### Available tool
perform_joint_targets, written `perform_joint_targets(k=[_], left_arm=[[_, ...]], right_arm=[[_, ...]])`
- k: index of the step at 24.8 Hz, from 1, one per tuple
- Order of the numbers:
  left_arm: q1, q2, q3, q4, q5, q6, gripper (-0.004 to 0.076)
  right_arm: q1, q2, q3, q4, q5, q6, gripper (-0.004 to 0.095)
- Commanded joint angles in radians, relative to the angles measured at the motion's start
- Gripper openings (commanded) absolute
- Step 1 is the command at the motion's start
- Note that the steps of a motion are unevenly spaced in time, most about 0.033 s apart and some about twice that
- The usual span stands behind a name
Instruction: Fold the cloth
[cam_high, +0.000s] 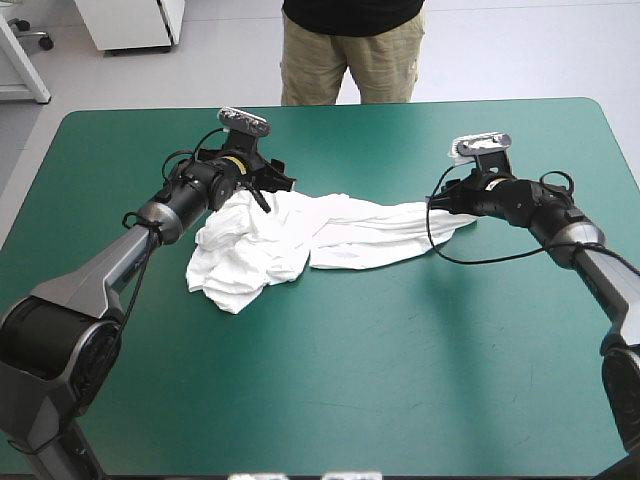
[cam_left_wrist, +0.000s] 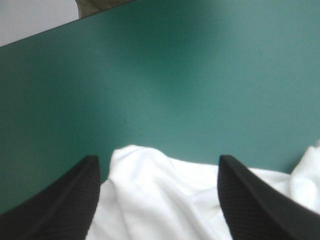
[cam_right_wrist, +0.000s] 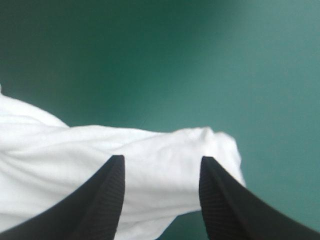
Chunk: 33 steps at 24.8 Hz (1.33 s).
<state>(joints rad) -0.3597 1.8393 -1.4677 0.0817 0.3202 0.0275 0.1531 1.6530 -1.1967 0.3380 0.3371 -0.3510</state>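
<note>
Roughly central on the table (cam_high: 400, 380), the T-shirt (cam_high: 300, 240) lies crumpled, heaped left, a strip trailing right. Left gripper (cam_left_wrist: 157, 160), fingers apart, sits over the heap's far edge; right gripper (cam_right_wrist: 162, 159), likewise apart, sits over the strip's end. Sleeves and collar are lost among the folds.

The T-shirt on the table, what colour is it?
The T-shirt is white, clearest in the high view.

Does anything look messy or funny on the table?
Only the T-shirt. It lies crumpled, bunched in a heap by the left gripper and running as a long wrinkled strip toward the right gripper, not spread flat. Both grippers stand open over it. Nothing looks torn or spilled.
</note>
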Motion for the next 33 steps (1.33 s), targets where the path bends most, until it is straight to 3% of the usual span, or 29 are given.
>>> perform_joint_targets(k=[1,3,5,9,10,13,18,25,33], left_arm=[[0.012,-0.081,-0.094,0.002,0.009,-0.027,0.0515],[0.026,-0.116,-0.152,0.047,0.131,-0.027,0.0511],[0.072,-0.181,-0.174,0.049,0.32,-0.027,0.0511],[0.219,-0.219,-0.153,0.018,0.602,-0.022,0.0511],[0.247,-0.23,-0.131,-0.01,0.621,0.0,0.0511],[0.319,-0.304,0.039,-0.094,0.629,0.061,0.0511],[0.327,-0.36,0.176,-0.123,0.623,0.066,0.0511],[0.327,-0.335,0.272,-0.187,0.56,0.078,0.0511],[0.322,-0.249,0.288,-0.235,0.515,0.119,0.0511]], right_arm=[[-0.036,-0.072,-0.077,-0.012,-0.047,0.0,0.0482],[-0.073,-0.105,-0.135,-0.022,0.047,0.0,0.0482],[-0.095,-0.173,-0.195,-0.024,0.18,-0.003,0.0481],[-0.092,-0.341,-0.204,-0.004,0.301,-0.016,0.0411],[-0.092,-0.372,-0.204,0.009,0.327,-0.016,0.0396],[-0.092,-0.5,-0.204,0.045,0.462,-0.016,0.0374],[-0.092,-0.588,-0.204,0.086,0.578,-0.016,0.0374],[-0.092,-0.605,-0.204,0.084,0.63,-0.016,0.0374],[-0.092,-0.605,-0.193,0.084,0.61,-0.016,0.0374]])
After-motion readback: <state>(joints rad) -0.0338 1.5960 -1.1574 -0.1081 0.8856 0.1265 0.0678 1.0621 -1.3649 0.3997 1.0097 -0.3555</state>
